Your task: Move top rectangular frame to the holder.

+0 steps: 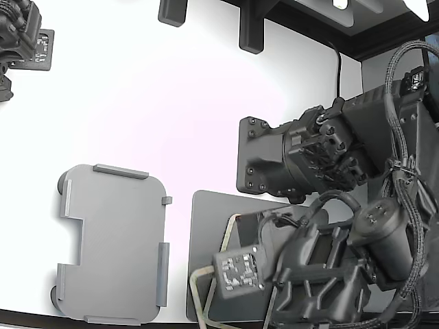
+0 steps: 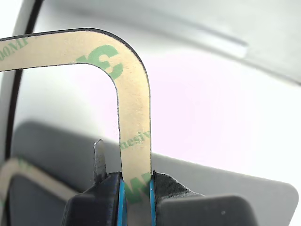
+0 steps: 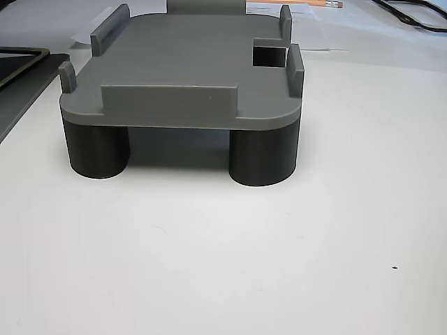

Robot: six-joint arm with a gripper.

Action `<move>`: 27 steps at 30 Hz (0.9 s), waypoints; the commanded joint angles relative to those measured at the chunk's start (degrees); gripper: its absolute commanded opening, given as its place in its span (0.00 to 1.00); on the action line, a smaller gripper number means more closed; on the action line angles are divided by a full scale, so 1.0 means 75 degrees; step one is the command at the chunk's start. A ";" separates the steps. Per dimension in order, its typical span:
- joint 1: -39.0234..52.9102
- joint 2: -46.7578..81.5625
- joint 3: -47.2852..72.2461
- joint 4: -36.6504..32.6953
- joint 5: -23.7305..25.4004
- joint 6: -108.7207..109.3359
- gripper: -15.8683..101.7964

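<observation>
Bare white worktop (image 1: 171, 103) lies open between the dark grey flat mat (image 1: 206, 226) and the light grey rectangular holder plate (image 1: 113, 243), whose flat top is unoccupied, hemmed only by short raised edge tabs (image 3: 170, 95) around its rim.

Tan frame (image 2: 134, 117) with green lettering, light grey holder (image 1: 113, 240), darker grey mat (image 1: 209, 219).

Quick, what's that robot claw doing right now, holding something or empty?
Gripper: closed, pinching one side of the tan rectangular frame.
</observation>
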 commanded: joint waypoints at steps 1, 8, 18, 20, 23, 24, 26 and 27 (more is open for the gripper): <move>-0.0703 -0.0070 -0.0410 0.0141 0.0082 0.2227 0.04; -0.1441 -0.0891 -0.1254 0.0574 0.0762 0.5789 0.04; -0.2016 -0.2508 -0.3504 0.1453 0.0551 0.9727 0.04; -0.2039 -0.2684 -0.3773 0.1441 0.0539 1.0137 0.04; -0.2074 -0.2801 -0.3996 0.1406 0.0434 1.0582 0.04; -0.2109 -0.2777 -0.3961 0.1406 0.0375 1.0629 0.04; -0.2156 -0.2637 -0.3738 0.1348 0.0305 1.0723 0.04; -0.2191 -0.2602 -0.3645 0.1312 0.0270 1.0805 0.04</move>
